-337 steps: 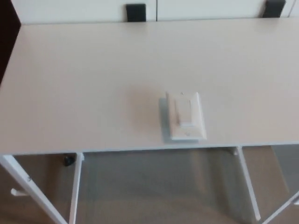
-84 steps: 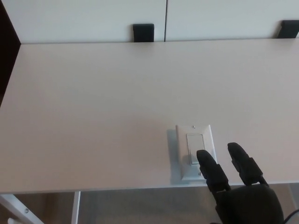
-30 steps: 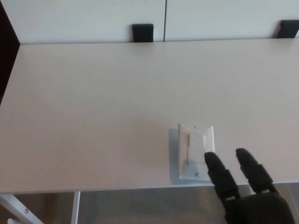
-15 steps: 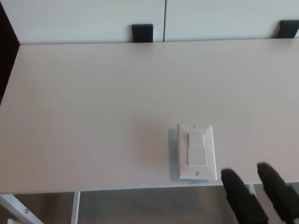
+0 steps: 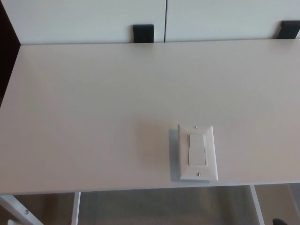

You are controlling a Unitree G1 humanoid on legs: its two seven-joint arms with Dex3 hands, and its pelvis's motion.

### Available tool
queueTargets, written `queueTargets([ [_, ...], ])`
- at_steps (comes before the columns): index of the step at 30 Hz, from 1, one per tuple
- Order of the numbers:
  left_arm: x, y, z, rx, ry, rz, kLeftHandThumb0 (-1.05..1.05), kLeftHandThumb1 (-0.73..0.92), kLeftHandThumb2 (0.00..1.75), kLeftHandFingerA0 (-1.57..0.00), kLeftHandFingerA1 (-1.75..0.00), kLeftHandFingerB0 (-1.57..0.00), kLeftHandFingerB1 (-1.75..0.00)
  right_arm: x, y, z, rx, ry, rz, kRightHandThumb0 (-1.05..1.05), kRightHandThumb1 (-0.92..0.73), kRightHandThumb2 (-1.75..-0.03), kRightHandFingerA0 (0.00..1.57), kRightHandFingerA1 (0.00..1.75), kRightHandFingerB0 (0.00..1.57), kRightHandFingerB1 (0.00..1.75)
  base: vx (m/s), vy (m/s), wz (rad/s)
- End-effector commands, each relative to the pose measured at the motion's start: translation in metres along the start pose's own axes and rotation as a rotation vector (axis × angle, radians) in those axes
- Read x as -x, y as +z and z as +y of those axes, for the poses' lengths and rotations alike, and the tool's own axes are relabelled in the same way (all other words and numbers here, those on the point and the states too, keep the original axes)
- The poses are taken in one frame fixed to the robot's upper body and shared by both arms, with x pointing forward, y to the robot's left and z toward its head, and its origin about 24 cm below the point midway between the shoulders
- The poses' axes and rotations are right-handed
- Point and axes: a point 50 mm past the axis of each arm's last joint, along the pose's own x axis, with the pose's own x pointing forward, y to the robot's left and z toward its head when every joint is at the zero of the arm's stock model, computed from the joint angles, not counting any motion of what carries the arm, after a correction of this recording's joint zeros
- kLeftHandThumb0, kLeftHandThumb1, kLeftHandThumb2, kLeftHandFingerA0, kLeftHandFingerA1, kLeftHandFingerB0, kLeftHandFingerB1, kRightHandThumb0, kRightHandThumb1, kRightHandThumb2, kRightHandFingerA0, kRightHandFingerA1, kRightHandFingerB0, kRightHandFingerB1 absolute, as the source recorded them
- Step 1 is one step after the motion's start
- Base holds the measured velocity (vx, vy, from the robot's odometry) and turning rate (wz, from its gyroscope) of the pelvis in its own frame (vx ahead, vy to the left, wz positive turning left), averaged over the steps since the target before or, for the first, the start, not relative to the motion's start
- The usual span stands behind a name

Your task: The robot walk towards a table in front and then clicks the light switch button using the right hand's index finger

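Light switch seen flat on table, near front edge, right of centre. White plate with rocker button set in middle; small screw visible above button, another below. Nothing touching switch. Tiny dark tip noted at bottom right corner of head view, too small to be identified; right hand state cannot be told. Left hand not seen. Two black brackets seen at table's far edge against white wall. White table legs visible below front edge.
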Motion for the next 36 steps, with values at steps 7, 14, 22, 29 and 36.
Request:
queueTargets([
  [7, 0.003, -0.003, 0.010, 0.041, 0.088, -0.019, -0.28, 0.74, 0.61, -0.43, -0.40, -0.33, -0.33, -0.030, -0.076, 0.027, -0.553, 0.023, 0.314, -0.66, -0.38, -0.78, 0.00, 0.22, 0.01, 0.23, 0.00, 0.000, 0.00],
  [14, 0.003, -0.002, 0.025, 0.034, 0.158, -0.028, -0.13, 0.70, 0.61, -0.39, -0.40, -0.33, -0.33, -0.034, -0.080, 0.029, -0.631, 0.011, 0.308, -0.44, -0.54, -0.56, 0.00, 0.37, 0.09, 0.27, 0.00, 0.000, 0.00],
  [22, 0.001, 0.000, 0.042, 0.021, 0.228, -0.024, -0.01, 0.69, 0.58, -0.41, -0.39, -0.35, -0.32, -0.039, -0.084, 0.028, -0.667, 0.003, 0.318, -0.43, -0.54, -0.56, 0.00, 0.41, 0.10, 0.28, 0.00, 0.000, 0.00],
  [29, 0.003, -0.001, 0.038, 0.022, 0.227, -0.022, -0.05, 0.67, 0.60, -0.40, -0.42, -0.33, -0.33, -0.036, -0.086, 0.029, -0.655, 0.012, 0.314, -0.50, -0.50, -0.57, 0.00, 0.43, 0.11, 0.27, 0.00, 0.000, 0.00],
  [36, 0.005, -0.004, 0.036, 0.015, 0.220, -0.007, -0.08, 0.67, 0.60, -0.43, -0.41, -0.33, -0.33, -0.031, -0.086, 0.032, -0.652, 0.039, 0.322, -0.55, -0.33, -0.78, 0.00, 0.39, 0.00, 0.34, 0.00, 0.000, 0.00],
])
